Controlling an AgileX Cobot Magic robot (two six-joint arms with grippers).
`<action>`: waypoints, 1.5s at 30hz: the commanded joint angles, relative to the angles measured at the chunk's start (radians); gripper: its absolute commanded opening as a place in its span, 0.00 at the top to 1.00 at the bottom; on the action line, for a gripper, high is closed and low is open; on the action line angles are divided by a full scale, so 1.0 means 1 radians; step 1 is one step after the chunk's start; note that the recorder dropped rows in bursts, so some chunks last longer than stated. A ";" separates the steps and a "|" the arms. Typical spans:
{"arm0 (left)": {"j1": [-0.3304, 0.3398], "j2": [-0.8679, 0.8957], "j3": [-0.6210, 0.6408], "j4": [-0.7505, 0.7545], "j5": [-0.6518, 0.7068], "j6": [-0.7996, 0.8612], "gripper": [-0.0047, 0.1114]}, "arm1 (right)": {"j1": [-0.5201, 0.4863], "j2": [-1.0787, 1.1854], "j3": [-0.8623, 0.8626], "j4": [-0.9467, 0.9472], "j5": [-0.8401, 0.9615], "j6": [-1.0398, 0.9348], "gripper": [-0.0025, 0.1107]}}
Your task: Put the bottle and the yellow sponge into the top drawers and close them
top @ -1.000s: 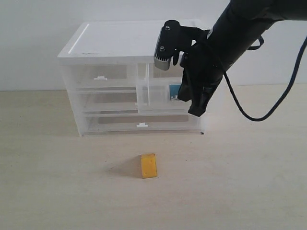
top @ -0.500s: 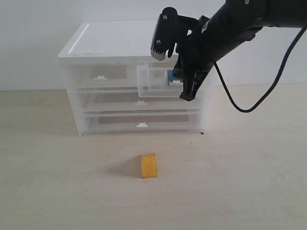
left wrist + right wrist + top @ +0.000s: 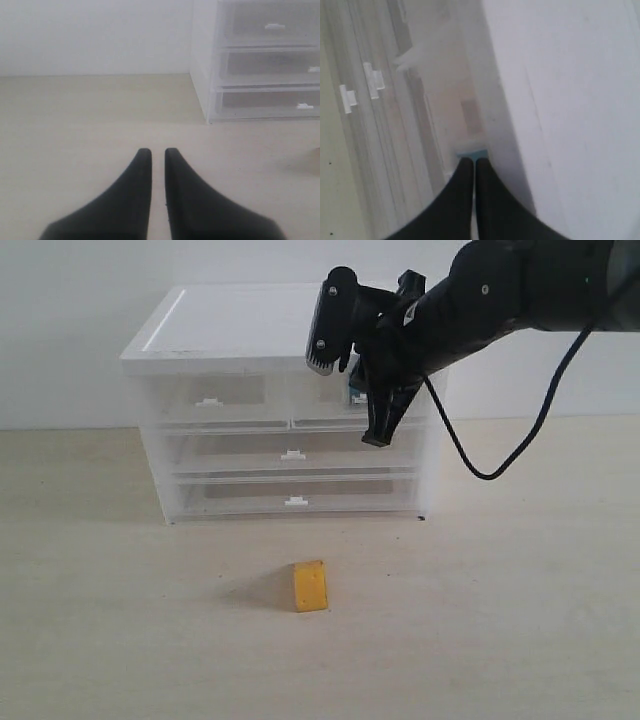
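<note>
The yellow sponge (image 3: 310,586) lies on the table in front of the white-topped cabinet (image 3: 240,325). Both top drawers sit flush in it, the left one (image 3: 208,400) and the right one (image 3: 325,405). The bottle is inside the right drawer; only a bit of its blue label (image 3: 354,398) (image 3: 472,154) shows through the clear plastic. My right gripper (image 3: 377,438) (image 3: 474,160) is shut, its tips against that drawer's front, holding nothing. My left gripper (image 3: 154,151) is shut and empty, well above the bare table, in front and to the left of the cabinet (image 3: 260,60), and does not show in the exterior view.
Two full-width drawers (image 3: 292,455) (image 3: 295,501) sit shut below the top pair. A black cable (image 3: 480,472) hangs from the right arm beside the cabinet's right side. A white wall stands behind the cabinet.
The top right drawer, pulled out a second ago, has slid back flush into the cabinet. My right gripper moved up and back with it. The sponge has not moved.
</note>
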 commanded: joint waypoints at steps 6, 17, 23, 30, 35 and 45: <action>0.003 -0.004 0.003 -0.001 0.001 0.004 0.88 | -0.001 -0.043 -0.004 0.007 0.014 0.101 0.98; 0.003 -0.004 0.003 -0.001 0.001 0.004 0.88 | -0.003 -0.163 -0.004 0.182 0.625 0.317 0.98; 0.003 -0.004 0.003 -0.001 0.001 0.004 0.88 | -0.038 -0.163 -0.004 -0.075 0.841 0.659 0.98; 0.003 -0.004 0.003 -0.001 0.001 0.004 0.88 | -0.374 -0.163 -0.004 -0.070 0.846 0.938 0.98; 0.003 -0.004 0.003 -0.001 0.001 0.004 0.88 | -0.466 -0.172 -0.002 -0.063 0.797 0.985 0.98; 0.003 -0.004 0.003 -0.001 0.001 0.004 0.88 | -0.490 -0.323 0.105 -0.060 0.503 1.038 0.98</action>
